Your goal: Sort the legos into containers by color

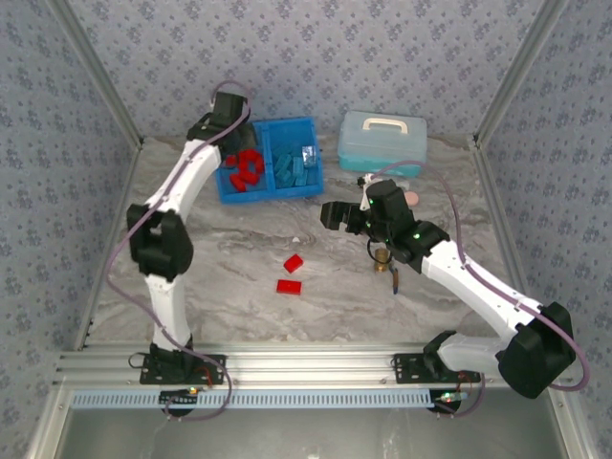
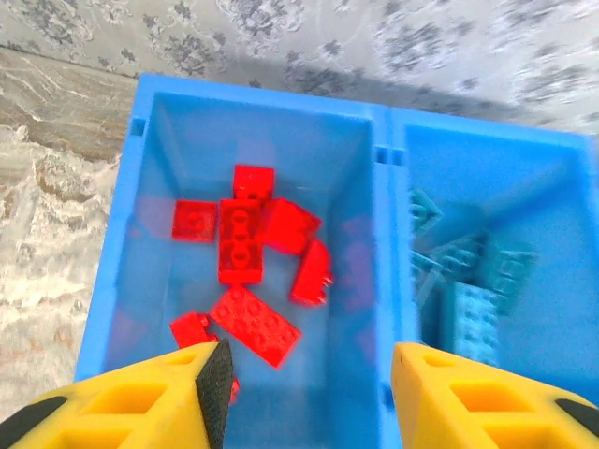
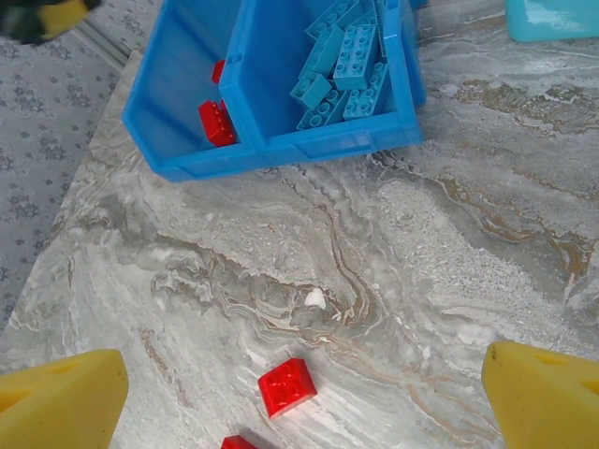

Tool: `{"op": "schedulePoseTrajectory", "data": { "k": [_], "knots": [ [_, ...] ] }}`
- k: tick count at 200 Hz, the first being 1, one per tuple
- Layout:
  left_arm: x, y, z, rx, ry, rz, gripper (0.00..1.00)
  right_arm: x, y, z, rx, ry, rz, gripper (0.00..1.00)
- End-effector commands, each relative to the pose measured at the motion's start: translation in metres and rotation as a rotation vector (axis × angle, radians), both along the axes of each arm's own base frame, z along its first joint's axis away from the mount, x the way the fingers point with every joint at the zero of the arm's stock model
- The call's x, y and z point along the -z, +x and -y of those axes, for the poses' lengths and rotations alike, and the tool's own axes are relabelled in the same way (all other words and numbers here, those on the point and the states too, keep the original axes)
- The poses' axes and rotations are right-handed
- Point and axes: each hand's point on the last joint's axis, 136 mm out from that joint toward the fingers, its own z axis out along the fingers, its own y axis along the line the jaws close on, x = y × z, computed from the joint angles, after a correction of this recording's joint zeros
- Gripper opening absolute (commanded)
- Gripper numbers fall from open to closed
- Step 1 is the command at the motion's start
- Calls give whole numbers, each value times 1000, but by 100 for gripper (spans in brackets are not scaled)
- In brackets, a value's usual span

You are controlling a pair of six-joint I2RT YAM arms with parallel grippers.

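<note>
Left wrist: left gripper (image 2: 307,379) hangs over the tray (image 2: 140,196), yellow fingers (image 2: 168,402) spread, nothing betw. them, so released and empty. Red legos (image 2: 241,238) lie in the L compartment, centre out to 7 o'clock. Light blue legos (image 2: 473,313) are piled in the R compartment at 3–4 o'clock. No mixing visible.

Right wrist: right gripper (image 3: 301,412) is spread wide, holding nothing, above the table (image 3: 421,234). One loose red brick (image 3: 287,386) sits at 6 o'clock, roughly betw. the fingers. A second red brick (image 3: 239,441) is cut off by the bottom edge at 7 o'clock, near the first. Tray at 12 o'clock, well apart.

Top external: tray at 12 o'clock on the table, lidded case (image 1: 385,139) near it at 1 o'clock. The 2 loose reds sit near table centre, w/ the right gripper at 2 o'clock from them and a brass fitting (image 1: 385,263) at 3 o'clock under the R forearm.

Risks, as I judge: the bricks are low & slick, so a shallow pinch may squirt one out. A finger coming down could shove the neighbour. The compartment nearest the R arm holds blue, so a short reach would drop red in the wrong side. The L arm sits over the red side, so the arms could clash there. A forearm sweep could knock the fitting.
</note>
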Motion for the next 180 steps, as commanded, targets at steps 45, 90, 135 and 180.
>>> {"op": "schedulePoseTrajectory", "data": {
  "k": [45, 90, 135, 180],
  "knots": [
    [10, -134, 65, 256, -169, -33, 49, -9, -1, -5, 4, 56, 8, 100],
    [75, -208, 121, 670, 44, -148, 55, -8, 0, -7, 3, 55, 7, 100],
    [126, -245, 143, 915, 98, -261, 63, -8, -3, -7, -2, 60, -3, 100],
    [159, -245, 148, 949, 157, -292, 73, -9, -7, -2, 5, 55, -1, 100]
  ]
}}
